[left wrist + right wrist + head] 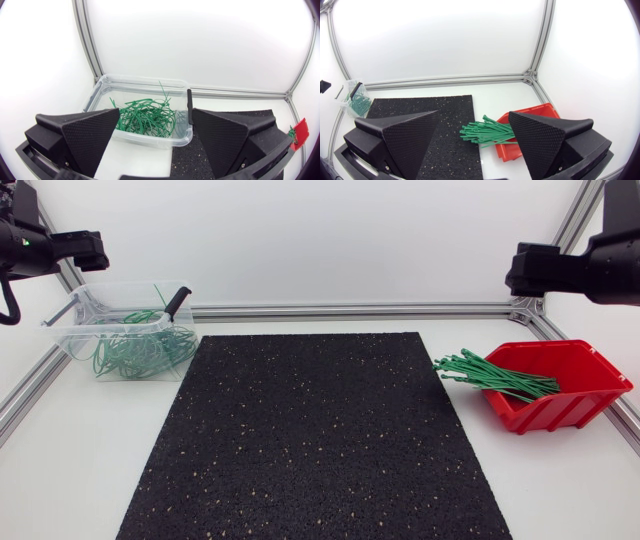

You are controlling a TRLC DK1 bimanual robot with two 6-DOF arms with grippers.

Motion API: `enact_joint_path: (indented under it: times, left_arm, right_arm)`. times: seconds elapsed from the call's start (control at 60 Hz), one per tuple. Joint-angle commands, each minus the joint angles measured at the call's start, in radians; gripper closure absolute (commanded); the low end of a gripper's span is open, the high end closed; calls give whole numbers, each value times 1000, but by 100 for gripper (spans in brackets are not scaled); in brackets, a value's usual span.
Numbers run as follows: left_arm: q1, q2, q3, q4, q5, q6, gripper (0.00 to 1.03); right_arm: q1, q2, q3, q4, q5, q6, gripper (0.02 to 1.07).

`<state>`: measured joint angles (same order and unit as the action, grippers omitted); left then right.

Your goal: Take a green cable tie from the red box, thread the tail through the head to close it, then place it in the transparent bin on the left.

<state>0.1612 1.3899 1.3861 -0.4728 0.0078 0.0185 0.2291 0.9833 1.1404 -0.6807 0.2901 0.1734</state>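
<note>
My left gripper (155,117): upper left of the frame in the head view, above the clear bin (72,338); jaws spread wide, nothing between them.
My right gripper (474,117): upper right of the frame, up and behind the red box (560,412); jaws likewise released and empty.
Cable ties (495,377): a loose green bundle in the red box at right, heads fanning out over its open front toward the black mat (310,440).
Bin contents: closed green loops (135,352); the black piece on the rim is the bin's handle.
Stage: I judge no tie is picked yet.
Risk: the ties lie crossed and packed, so my broad fingers may pinch several at once or drag the bundle out onto the table (60,480).
Risk: a push on the light box could slide or tip it.
</note>
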Motion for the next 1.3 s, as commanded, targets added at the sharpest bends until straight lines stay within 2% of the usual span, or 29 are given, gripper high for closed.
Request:
enact_joint_path:
  times: [0.0,0.317,1.033,1.283]
  left_arm:
    - [-2,-75,-55,17,12,-20,3]
    - [-3,-335,-295,71,38,26,3]
    - [-5,-922,-777,157,57,40,3]
    - [-21,-1068,-937,213,50,34,3]
  right_arm:
    - [-33,-60,-56,17,11,-55,6]
    - [-160,-330,-275,144,9,-181,6]
    - [-178,-833,-639,282,60,-279,6]
    - [-192,-876,-777,390,-35,-251,6]
